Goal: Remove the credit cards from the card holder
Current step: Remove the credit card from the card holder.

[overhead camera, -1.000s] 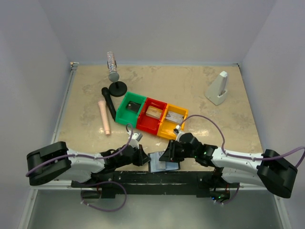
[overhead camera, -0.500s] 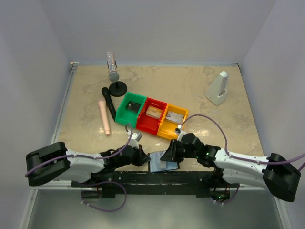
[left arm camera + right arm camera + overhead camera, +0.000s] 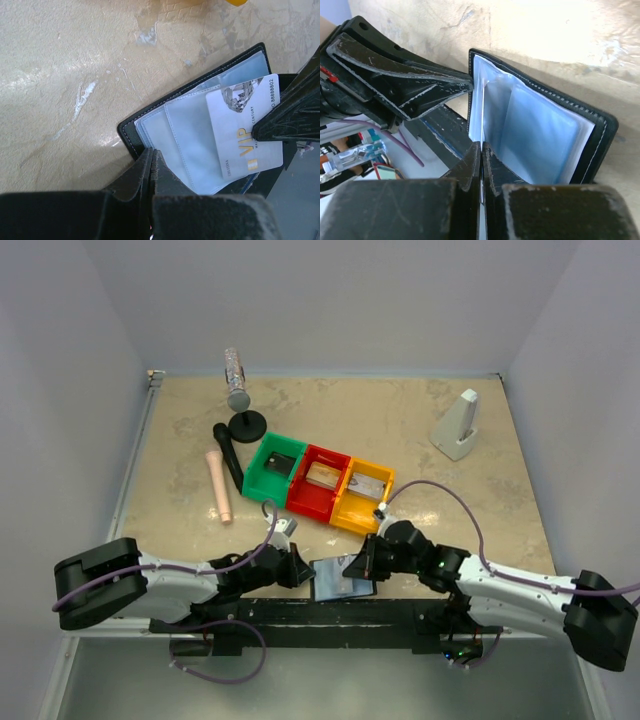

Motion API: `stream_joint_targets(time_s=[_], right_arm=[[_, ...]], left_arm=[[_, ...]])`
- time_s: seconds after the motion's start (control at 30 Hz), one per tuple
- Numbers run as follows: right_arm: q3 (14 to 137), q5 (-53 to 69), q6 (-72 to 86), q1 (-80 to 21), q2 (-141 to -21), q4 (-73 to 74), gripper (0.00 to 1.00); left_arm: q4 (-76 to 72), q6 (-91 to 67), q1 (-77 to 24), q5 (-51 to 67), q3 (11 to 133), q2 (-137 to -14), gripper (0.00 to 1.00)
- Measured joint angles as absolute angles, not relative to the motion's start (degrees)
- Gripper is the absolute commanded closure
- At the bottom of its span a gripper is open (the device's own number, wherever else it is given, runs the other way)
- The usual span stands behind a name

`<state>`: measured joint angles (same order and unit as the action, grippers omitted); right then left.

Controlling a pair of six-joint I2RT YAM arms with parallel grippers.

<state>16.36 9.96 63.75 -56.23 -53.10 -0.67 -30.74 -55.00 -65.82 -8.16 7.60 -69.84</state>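
Note:
The card holder (image 3: 341, 586) lies open at the table's front edge, black with grey-blue plastic sleeves (image 3: 185, 135). My left gripper (image 3: 303, 568) is shut on its left edge (image 3: 151, 150) and pins it there. A white credit card (image 3: 243, 131) marked VIP is fully out of its sleeve, held over the sleeves. My right gripper (image 3: 358, 568) is shut on that card, whose thin edge (image 3: 479, 115) runs between my fingers (image 3: 481, 146). The holder's other sleeves (image 3: 540, 135) show behind it. The left gripper's fingers (image 3: 405, 85) show at the upper left of the right wrist view.
Green (image 3: 272, 468), red (image 3: 318, 485) and yellow (image 3: 362, 495) bins stand in a row just beyond the holder, cards showing in the red and yellow ones. A pink cylinder (image 3: 218, 485), a black tool (image 3: 228, 455), a stand (image 3: 246, 423) and a white wedge (image 3: 458, 425) lie farther back.
My right arm has drawn back a little to the right with the card in its jaws. The left arm and the card holder have stayed put.

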Motion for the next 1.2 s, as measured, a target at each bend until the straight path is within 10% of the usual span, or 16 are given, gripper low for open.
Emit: stream_joint_targets(time_s=[0.4, 0.7, 1.0, 1.2], right_arm=[[20.3, 3.9, 59.4, -56.2, -40.0, 19.6, 1.0], [37.3, 4.6, 44.6, -56.2, -38.2, 33.6, 1.0], [41.0, 14.9, 36.4, -56.2, -39.8, 31.2, 1.0], [38.8, 20.8, 37.2, -56.2, -38.8, 25.3, 1.0]], left_arm=[[-30.2, -55.1, -65.8, -9.3, 7.4, -68.9, 1.0], [-14.9, -50.4, -65.3, -13.6, 9.6, -52.1, 0.45], [-25.7, -49.5, -64.6, -8.5, 5.1, -36.5, 0.22], [-43.6, -51.4, -64.6, -1.0, 2.8, -37.6, 0.27]])
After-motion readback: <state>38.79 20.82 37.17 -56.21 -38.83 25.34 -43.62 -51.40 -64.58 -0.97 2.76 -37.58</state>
